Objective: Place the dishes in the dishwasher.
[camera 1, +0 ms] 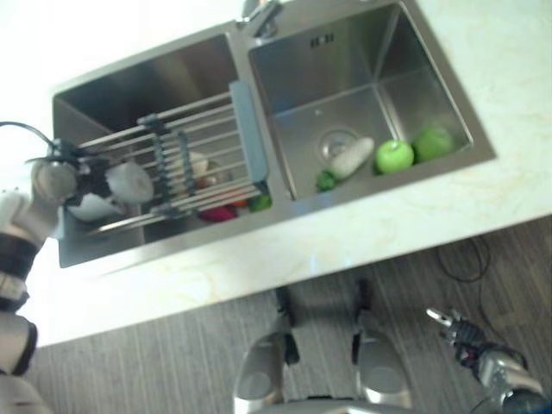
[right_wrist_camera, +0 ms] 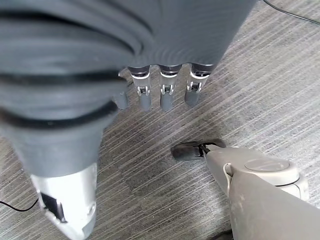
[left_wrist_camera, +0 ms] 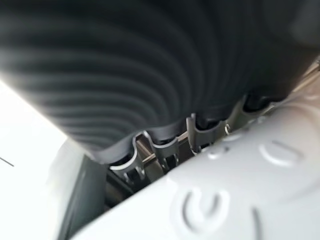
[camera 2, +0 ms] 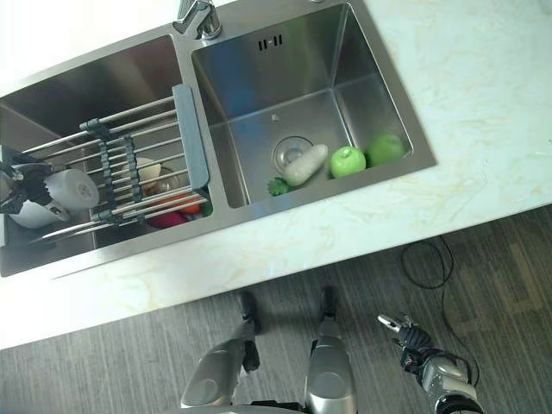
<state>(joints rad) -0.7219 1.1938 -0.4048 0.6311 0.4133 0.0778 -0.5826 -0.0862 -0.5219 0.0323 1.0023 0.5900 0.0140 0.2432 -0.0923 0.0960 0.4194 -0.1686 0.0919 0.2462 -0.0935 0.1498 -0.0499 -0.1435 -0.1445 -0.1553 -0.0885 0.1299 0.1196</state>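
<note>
My left hand is at the left end of the left sink basin, with its fingers open at a white cup that lies on its side against the wire rack. In the left wrist view the cup's embossed white wall presses against the fingers. A white bowl sits just below the hand. My right hand hangs low over the floor at the lower right, fingers straight and holding nothing.
The rack spans the left basin and ends in a grey-blue bar; red and green items lie beneath it. The right basin holds one green apple, a white radish and a small green piece. The faucet is behind, and pale countertop is in front.
</note>
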